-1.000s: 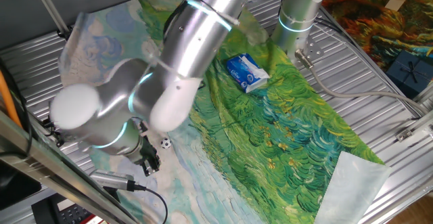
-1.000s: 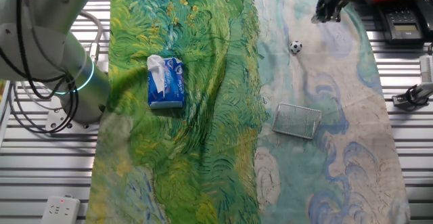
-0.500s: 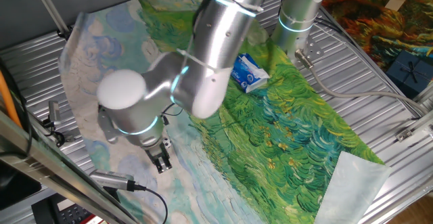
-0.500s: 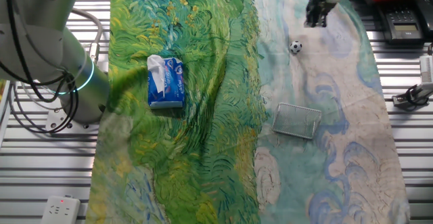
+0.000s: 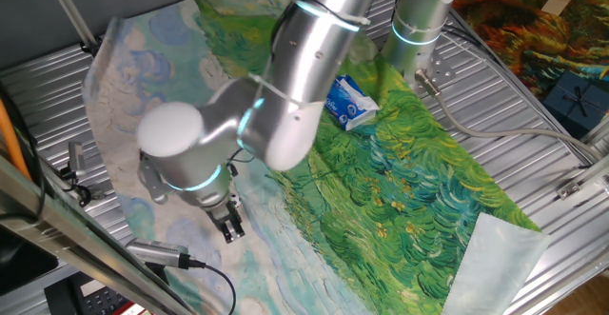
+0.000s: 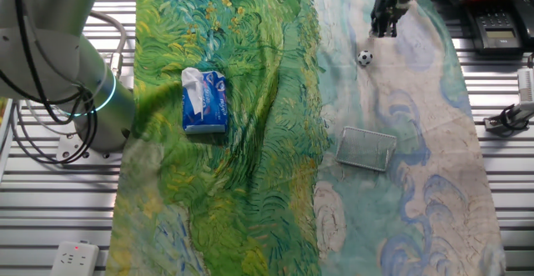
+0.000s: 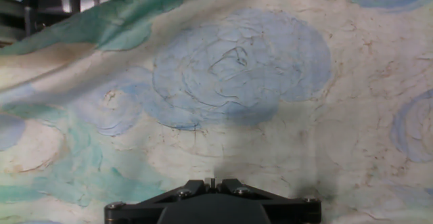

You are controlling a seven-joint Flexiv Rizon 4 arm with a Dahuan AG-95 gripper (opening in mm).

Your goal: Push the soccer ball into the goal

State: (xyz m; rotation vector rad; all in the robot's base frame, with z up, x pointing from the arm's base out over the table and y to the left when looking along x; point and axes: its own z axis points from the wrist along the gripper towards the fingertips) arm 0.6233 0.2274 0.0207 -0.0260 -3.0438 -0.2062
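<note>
In the other fixed view the soccer ball (image 6: 365,57), tiny and white with black patches, lies on the pale part of the painted cloth. The goal (image 6: 366,148), a low whitish-grey frame, lies flat on the cloth well below it. My gripper (image 6: 385,27) hangs just up and right of the ball, on the side away from the goal, with its fingers together and not touching the ball. In the one fixed view the gripper (image 5: 231,226) is low over the cloth, and the arm hides most of the ball and the goal. The hand view shows cloth and a bit of the metal table beyond the closed gripper (image 7: 212,183).
A blue-and-white packet (image 6: 204,101) lies on the green part of the cloth, also seen in the one fixed view (image 5: 347,101). Black and red devices (image 6: 492,13) sit beside the cloth near the gripper. The arm's base (image 6: 92,101) stands at the left. A metal probe with a cable (image 5: 162,252) lies close to the gripper.
The gripper has moved sideways and down, ending close beside the ball. The ball, the goal and the packet have not moved.
</note>
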